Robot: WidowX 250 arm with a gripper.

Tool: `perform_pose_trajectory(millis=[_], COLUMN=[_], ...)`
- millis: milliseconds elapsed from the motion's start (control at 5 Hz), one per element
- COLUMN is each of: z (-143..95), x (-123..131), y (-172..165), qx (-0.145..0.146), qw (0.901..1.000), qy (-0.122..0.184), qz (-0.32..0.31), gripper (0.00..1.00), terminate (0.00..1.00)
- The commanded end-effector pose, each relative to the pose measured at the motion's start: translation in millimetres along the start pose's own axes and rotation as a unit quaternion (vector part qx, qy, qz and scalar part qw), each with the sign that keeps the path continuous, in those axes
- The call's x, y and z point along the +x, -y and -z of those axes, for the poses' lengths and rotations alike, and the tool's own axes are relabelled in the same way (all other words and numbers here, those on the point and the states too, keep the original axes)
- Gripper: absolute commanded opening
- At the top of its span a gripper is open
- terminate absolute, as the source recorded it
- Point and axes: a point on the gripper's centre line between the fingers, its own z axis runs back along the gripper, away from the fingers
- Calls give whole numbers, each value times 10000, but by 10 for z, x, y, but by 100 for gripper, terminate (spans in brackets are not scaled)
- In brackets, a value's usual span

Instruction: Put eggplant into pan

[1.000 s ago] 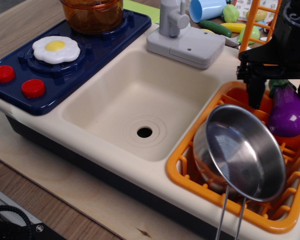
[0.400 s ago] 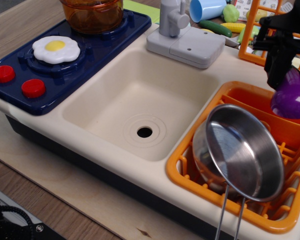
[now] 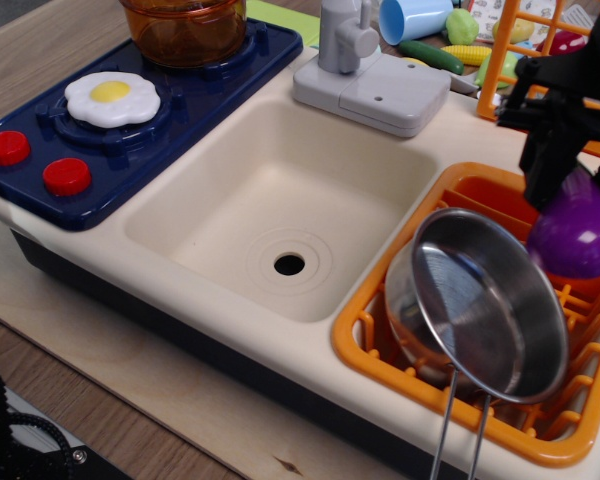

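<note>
Black gripper point(image 3: 570, 165) descends from above pan point(image 3: 490, 300), fingers clamped on purple eggplant point(image 3: 575, 232), held just beside pan's upper-right rim.

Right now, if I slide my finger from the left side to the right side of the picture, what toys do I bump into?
Red knobs → fried egg → orange pot → sink drain → faucet → pan → eggplant.

The claw point(image 3: 580, 170) is matte black, blocky, with angular bracket-like fingers.
</note>
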Motion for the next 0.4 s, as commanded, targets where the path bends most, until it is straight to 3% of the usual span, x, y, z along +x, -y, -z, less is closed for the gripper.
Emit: perform_pose_trajectory(millis=[0,200], z=[-88,-88], x=[-54,-54], y=[-149,-149], qx=[-115,-115], qw=[9983,9983], qy=[380,380], qz=[426,426], gripper=[0,100], terminate=[0,0])
